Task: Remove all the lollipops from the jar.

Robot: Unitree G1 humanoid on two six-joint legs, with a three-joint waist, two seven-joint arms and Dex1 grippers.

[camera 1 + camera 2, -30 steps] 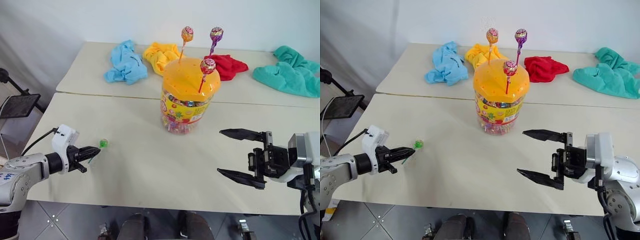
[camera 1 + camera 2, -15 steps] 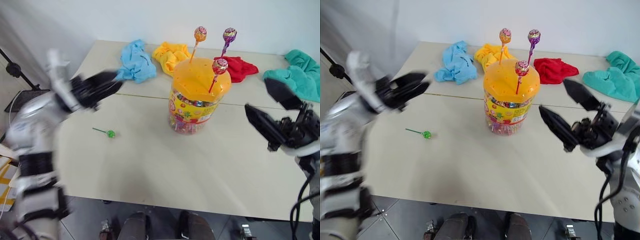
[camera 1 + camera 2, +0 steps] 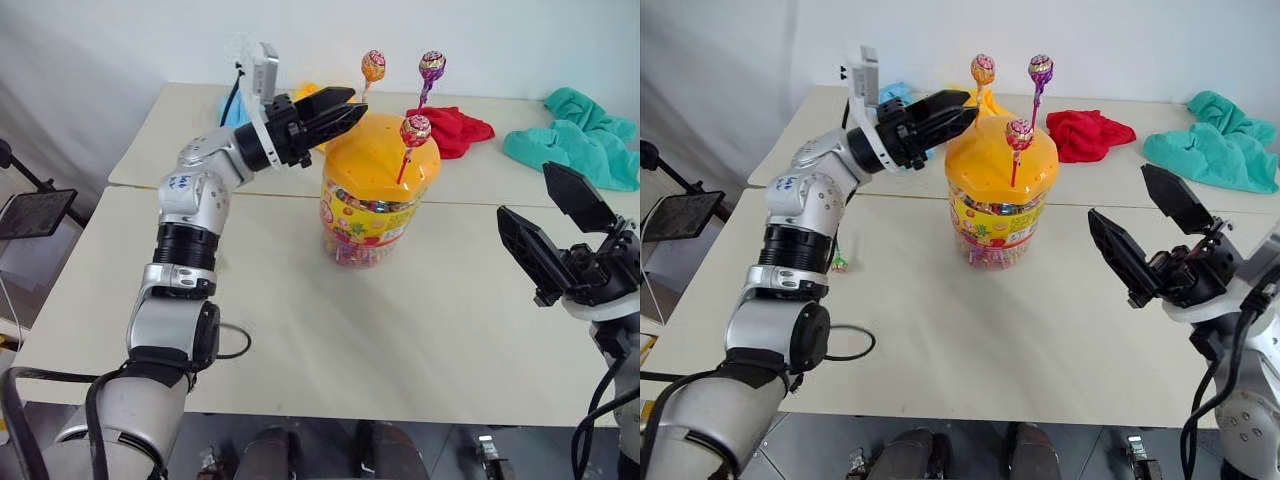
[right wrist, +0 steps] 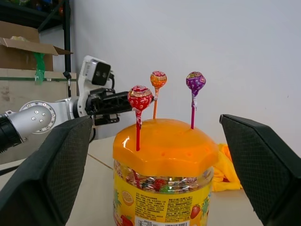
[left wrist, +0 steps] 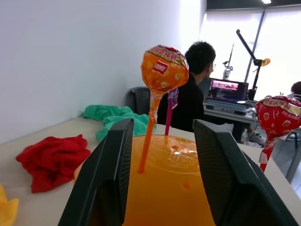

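The clear jar [image 3: 368, 215] with its domed orange lid [image 3: 378, 160] stands mid-table. Three lollipops stick up from the lid: orange [image 3: 374, 67], purple [image 3: 432, 66] and red [image 3: 415, 131]. My left gripper [image 3: 352, 103] is open at the lid's far left edge, level with its top. In the left wrist view the orange lollipop [image 5: 164, 68] stands just ahead of the gap between the fingers [image 5: 110, 174]. A green lollipop [image 3: 839, 263] lies on the table beside my left arm. My right gripper [image 3: 527, 192] is wide open to the jar's right, tilted upward, holding nothing.
A red cloth [image 3: 455, 128] and a teal cloth [image 3: 575, 145] lie on the far table, with a blue cloth [image 3: 892, 92] partly behind my left arm. A seam [image 3: 480, 205] joins the two tables. A black stand [image 3: 35, 210] stands off the left edge. A person [image 5: 195, 94] sits at a far desk.
My left arm has swung up from the table's left side to the jar lid, leaving the green lollipop lying on the table. My right gripper rose and tilted upward, still open.
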